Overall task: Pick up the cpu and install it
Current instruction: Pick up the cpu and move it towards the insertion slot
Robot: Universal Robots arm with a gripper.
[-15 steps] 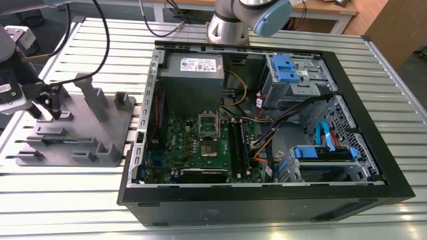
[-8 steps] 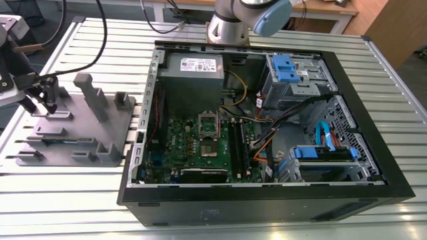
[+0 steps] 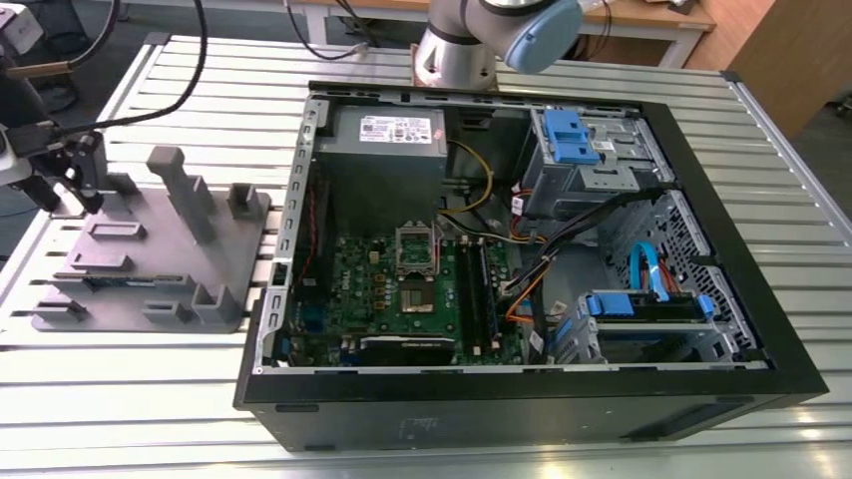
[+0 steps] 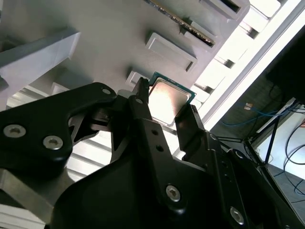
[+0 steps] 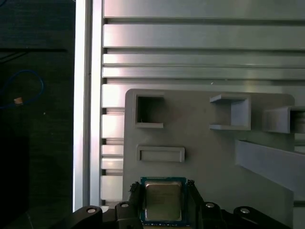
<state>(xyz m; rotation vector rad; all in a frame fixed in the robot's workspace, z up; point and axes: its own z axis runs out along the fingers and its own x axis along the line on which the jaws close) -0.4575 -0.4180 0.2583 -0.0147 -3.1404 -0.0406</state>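
Note:
The cpu (image 4: 167, 104) (image 5: 162, 206) is a small square chip with a pale metal top and a green rim. It sits between the two black fingers (image 4: 143, 102) of my gripper (image 4: 166, 99) (image 5: 163, 188), which press on its opposite edges. Under it lies the grey plastic fixture (image 5: 200, 157) (image 3: 147, 264). The chip no longer rests on the fixture. In the exterior view my gripper (image 3: 74, 195) hangs over the fixture's far corner, at the exterior view's left. The open metal-framed socket (image 3: 417, 254) stands on the green motherboard inside the computer case (image 3: 745, 215).
The fixture carries several upright posts (image 3: 180, 190) and pockets (image 5: 149, 112) around the gripper. The slatted metal table (image 5: 200, 43) ends close by, at an edge (image 5: 83, 119). A memory stick (image 4: 183, 21) lies in a fixture slot. Cables (image 3: 533, 269) and blue drive bays (image 3: 576, 140) crowd the case.

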